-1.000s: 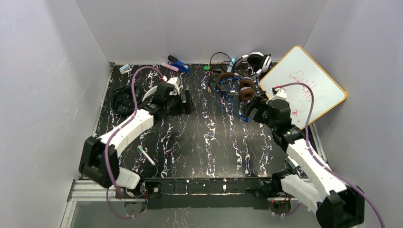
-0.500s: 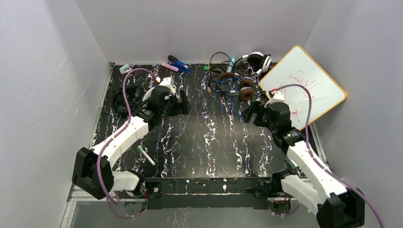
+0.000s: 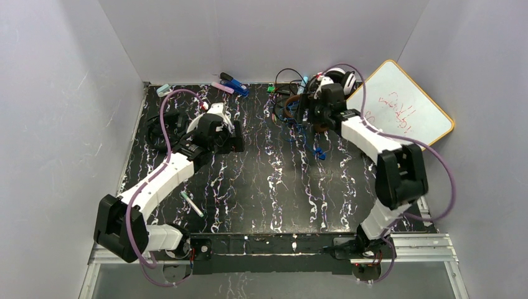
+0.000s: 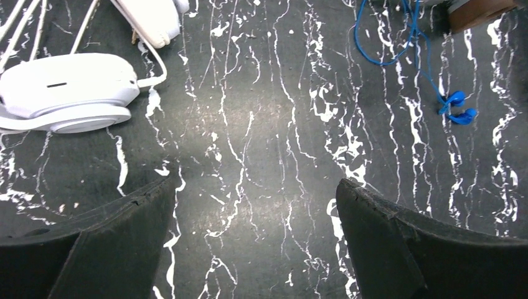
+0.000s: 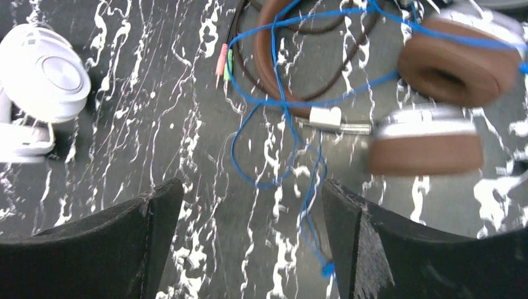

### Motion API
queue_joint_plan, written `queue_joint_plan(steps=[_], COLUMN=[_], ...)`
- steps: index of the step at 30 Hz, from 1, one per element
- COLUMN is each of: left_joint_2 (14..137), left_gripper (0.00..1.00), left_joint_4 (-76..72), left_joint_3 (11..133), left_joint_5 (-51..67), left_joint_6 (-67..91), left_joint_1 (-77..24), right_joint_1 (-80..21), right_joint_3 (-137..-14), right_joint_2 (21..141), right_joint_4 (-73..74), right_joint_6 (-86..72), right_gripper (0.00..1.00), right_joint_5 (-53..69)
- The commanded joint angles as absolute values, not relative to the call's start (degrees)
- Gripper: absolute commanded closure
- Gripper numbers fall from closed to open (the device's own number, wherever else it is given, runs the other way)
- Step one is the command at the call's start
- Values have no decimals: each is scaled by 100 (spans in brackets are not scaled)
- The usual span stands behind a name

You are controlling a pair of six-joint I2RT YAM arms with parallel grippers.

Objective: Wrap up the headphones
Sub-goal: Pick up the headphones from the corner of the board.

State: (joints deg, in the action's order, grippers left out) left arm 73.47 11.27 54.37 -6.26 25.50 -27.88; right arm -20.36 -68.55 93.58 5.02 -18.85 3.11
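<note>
Hovering spread wide and empty, the right gripper (image 5: 249, 199) has brown-cupped wired headphones (image 5: 457, 68) just ahead, crossed by a thin blue cord (image 5: 277, 124). The left gripper (image 4: 255, 193) gapes wide, empty.

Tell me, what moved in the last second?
The right gripper swung from beside the whiteboard, away and leftward, to hover over the brown headphones, jaws open, gripping nothing. The left gripper drifted slightly left, also open and empty. The brown headphones, whiteboard and blue earbuds lie where they were.
</note>
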Motion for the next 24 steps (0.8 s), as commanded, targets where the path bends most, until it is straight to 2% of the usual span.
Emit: queue_joint_plan(steps=[1,5,8,18,19,23,24], left_joint_2=[6873,6751,6688,6557,6555,6519,6507], left_gripper=[2,2,2,2,1,2,1], left_joint_4=[1509,1666,1710,1675,1673,1672,1675], left_joint_3=[5638,5619,5591,5528,5528,5499,5489], left_joint_5=[-911,-957,-909,-711,-695,-692,-694], left_joint_6=[2254,2168,2120,1987,1986,1986,1986], left_joint_1=[-2786,-2786,-2786,-2786,-2786,-2786,-2786], right_joint_1=[-2043,-2076,-2158,-2394,-2449,-2714,-2804], right_joint_3=[-8022,-9121,-9762,-10939,-11022,-11184,-11237], right_joint_2=[10246,11180,11789,13107,13208,13372,13352], right_joint_4=[493,900,1300,2010,2084,2228,2257], right_joint_6=[-1491,-1232,-1012,-815,-772,-486,-404], right_gripper=[13,18,18,19,22,44,53], right_joint_5=[488,437,340,53,-51,-567,-721])
